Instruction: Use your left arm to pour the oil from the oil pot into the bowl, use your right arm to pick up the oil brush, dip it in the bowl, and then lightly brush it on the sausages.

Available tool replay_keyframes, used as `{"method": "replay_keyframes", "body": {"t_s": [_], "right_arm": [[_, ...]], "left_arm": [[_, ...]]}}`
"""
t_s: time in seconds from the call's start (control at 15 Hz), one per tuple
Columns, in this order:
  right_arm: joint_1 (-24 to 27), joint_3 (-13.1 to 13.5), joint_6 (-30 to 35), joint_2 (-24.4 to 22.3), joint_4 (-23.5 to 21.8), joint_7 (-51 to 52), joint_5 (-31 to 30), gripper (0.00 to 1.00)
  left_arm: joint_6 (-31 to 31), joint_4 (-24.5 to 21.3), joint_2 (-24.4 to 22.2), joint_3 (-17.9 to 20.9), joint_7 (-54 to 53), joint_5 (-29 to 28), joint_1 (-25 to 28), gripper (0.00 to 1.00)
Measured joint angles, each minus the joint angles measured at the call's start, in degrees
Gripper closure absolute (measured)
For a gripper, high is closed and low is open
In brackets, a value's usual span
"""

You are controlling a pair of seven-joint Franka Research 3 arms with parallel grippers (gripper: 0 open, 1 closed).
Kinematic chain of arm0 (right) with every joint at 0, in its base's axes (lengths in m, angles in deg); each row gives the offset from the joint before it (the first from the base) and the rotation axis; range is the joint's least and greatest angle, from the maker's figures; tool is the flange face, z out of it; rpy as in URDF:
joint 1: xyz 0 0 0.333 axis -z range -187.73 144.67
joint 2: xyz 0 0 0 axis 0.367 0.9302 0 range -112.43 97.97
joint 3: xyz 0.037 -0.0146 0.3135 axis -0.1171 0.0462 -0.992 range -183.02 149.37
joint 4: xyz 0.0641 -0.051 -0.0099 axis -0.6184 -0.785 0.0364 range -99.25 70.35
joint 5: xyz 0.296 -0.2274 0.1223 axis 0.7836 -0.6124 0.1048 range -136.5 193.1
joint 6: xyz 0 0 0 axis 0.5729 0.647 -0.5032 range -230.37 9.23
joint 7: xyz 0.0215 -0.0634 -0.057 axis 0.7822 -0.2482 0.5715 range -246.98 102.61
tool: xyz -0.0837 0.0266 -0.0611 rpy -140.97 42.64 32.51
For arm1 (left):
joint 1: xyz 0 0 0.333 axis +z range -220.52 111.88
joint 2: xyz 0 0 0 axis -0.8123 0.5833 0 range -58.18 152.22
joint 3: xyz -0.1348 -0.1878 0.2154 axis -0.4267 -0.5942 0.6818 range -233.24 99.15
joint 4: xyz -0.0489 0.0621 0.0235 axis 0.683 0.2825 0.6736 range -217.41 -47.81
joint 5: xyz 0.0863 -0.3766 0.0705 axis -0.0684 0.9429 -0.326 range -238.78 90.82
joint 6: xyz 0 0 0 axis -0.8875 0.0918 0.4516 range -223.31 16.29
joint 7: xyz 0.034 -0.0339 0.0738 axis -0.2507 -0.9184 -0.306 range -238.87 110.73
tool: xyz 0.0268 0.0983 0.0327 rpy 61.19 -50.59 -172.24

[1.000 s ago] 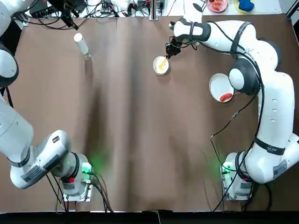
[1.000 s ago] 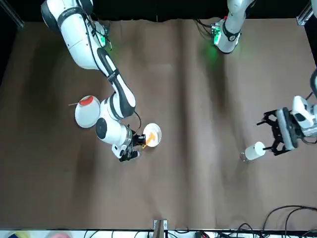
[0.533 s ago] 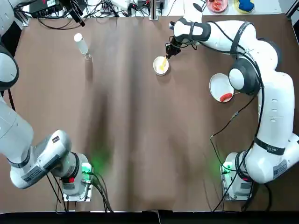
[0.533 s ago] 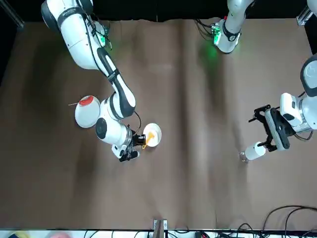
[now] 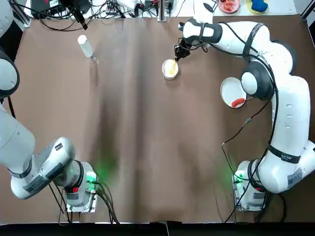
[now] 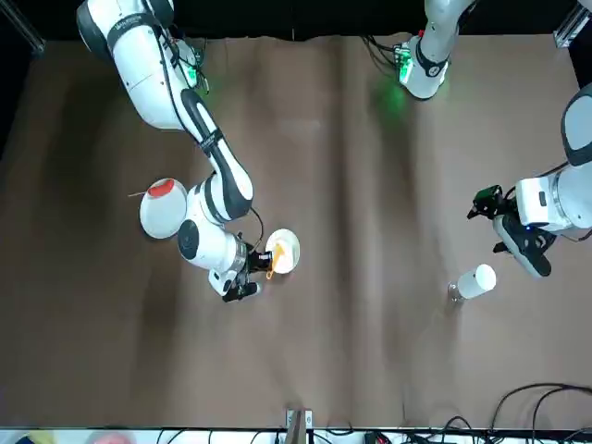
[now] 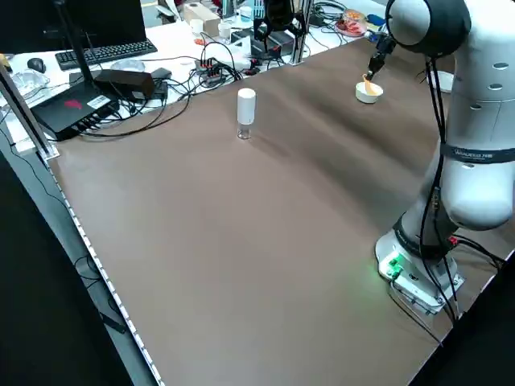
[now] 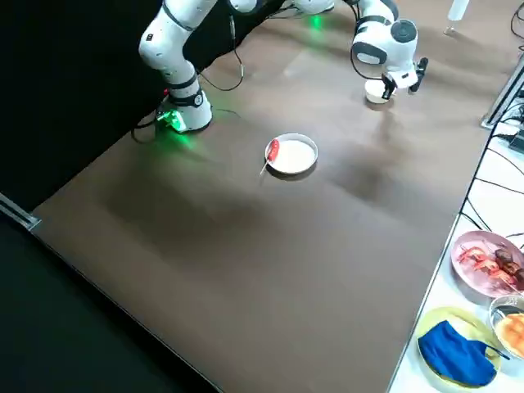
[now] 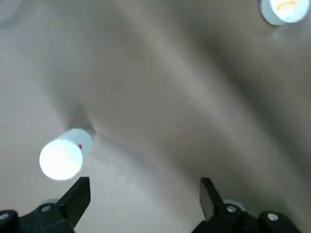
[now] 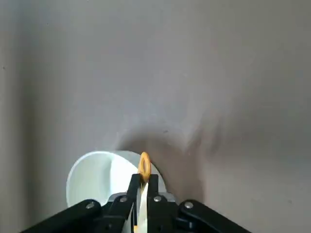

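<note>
Right gripper: we hold our right gripper just above the far rim of the bowl, its fingers pinched together on the oil brush; the right wrist view shows the yellow-orange handle end standing up between the closed fingers.
Oil brush: we see it slanting down into the bowl, its lower end inside the white rim.
Bowl: it sits on the brown table near the far edge, between the oil pot and the plate.
Left gripper: our left gripper hangs off to the far left of the table, near the oil pot but apart from it; in the left wrist view its two fingers are spread wide with nothing between them.
Oil pot: it stands upright on the table, white cap on top, well apart from the bowl.
Sausages: one red sausage lies at the edge of the white plate, on our right side of the table, partly under the right arm's elbow in the top view.
</note>
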Motion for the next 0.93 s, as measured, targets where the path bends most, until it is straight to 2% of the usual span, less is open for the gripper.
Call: {"method": "replay_keyframes", "body": {"t_s": [0.2,0.53,0.73,0.93], "right_arm": [[0.00,-0.01,0.00,0.00,0.19,-0.03,0.28,0.95],[0.00,-0.12,0.00,0.00,0.54,-0.90,0.49,0.96],[0.00,-0.27,0.00,-0.19,1.07,-3.03,0.59,0.96],[0.00,-0.57,0.01,-1.06,1.69,-5.84,1.25,0.96]], "left_arm": [[2.10,-0.03,-0.03,-0.38,9.64,-2.14,-0.45,0.00],[4.94,-0.03,-0.11,-1.05,24.99,-5.38,-2.70,0.00],[5.97,-0.02,-0.19,-1.47,28.76,-8.98,-3.45,0.00],[14.39,0.01,-0.21,-1.48,28.99,-9.92,-3.58,0.00]]}}
